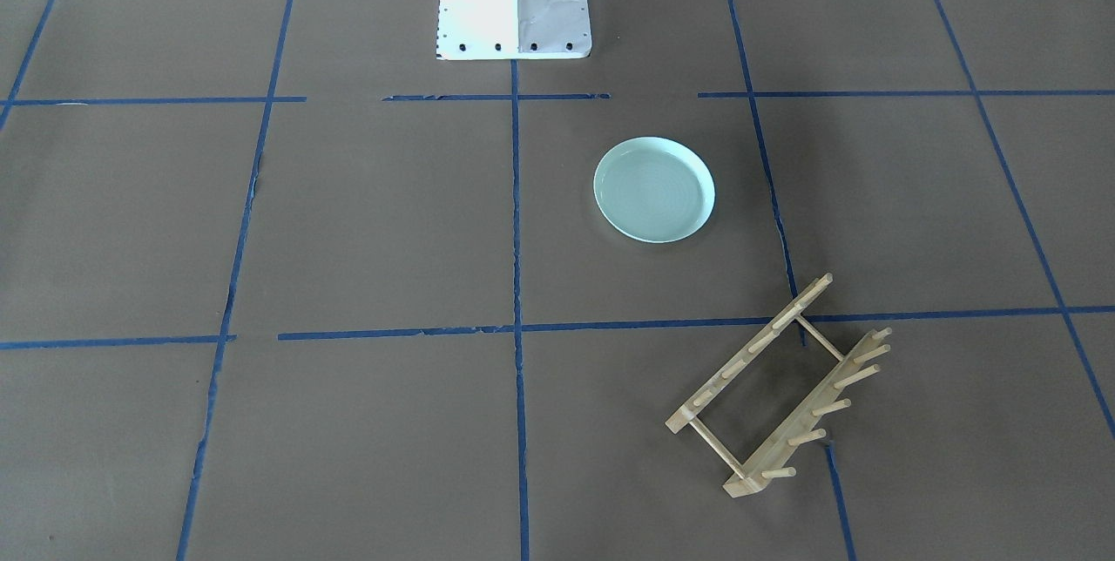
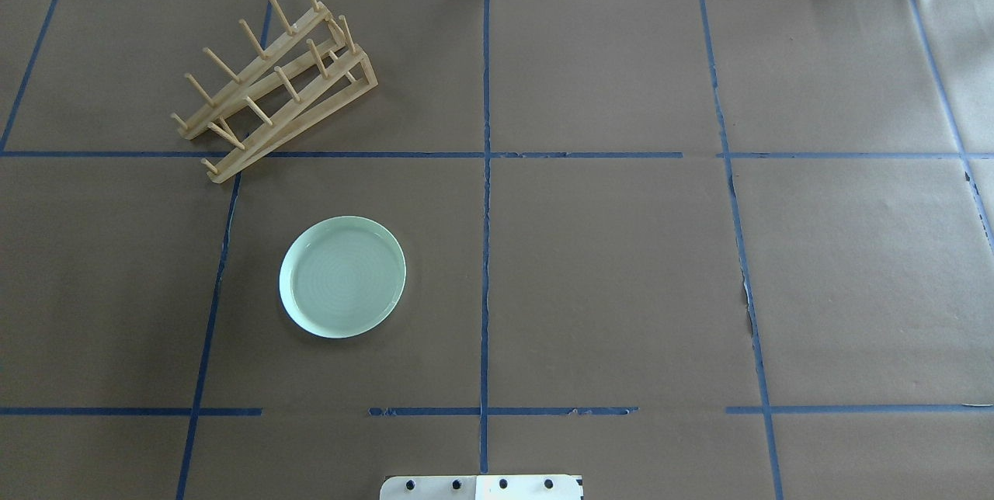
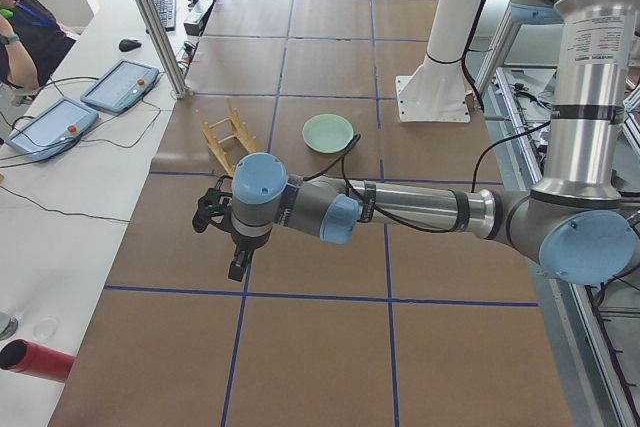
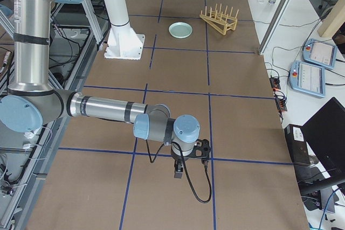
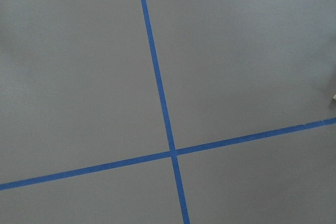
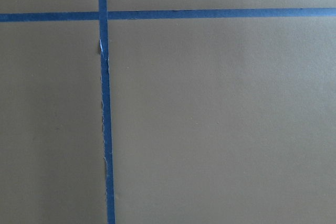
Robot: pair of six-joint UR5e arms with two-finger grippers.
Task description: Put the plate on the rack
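Note:
The pale mint-green plate [image 1: 654, 189] lies flat on the brown table, on the robot's left half [image 2: 342, 276]. It also shows in the side views [image 3: 329, 133] [image 4: 180, 29]. The light wooden rack [image 1: 806, 415] stands empty beyond the plate, towards the far left [image 2: 295, 121] [image 3: 228, 135] [image 4: 218, 19]. My left gripper [image 3: 237, 269] shows only in the exterior left view, far from the plate. My right gripper [image 4: 178, 175] shows only in the exterior right view, far from both. Both are open. Both wrist views show mostly bare table and blue tape.
The white robot base [image 1: 514, 3] stands at the table's near middle [image 2: 481, 487]. Blue tape lines grid the table. Tablets [image 3: 120, 84] and a red cylinder [image 3: 35, 359] lie on the side bench, where an operator [image 3: 20, 27] sits.

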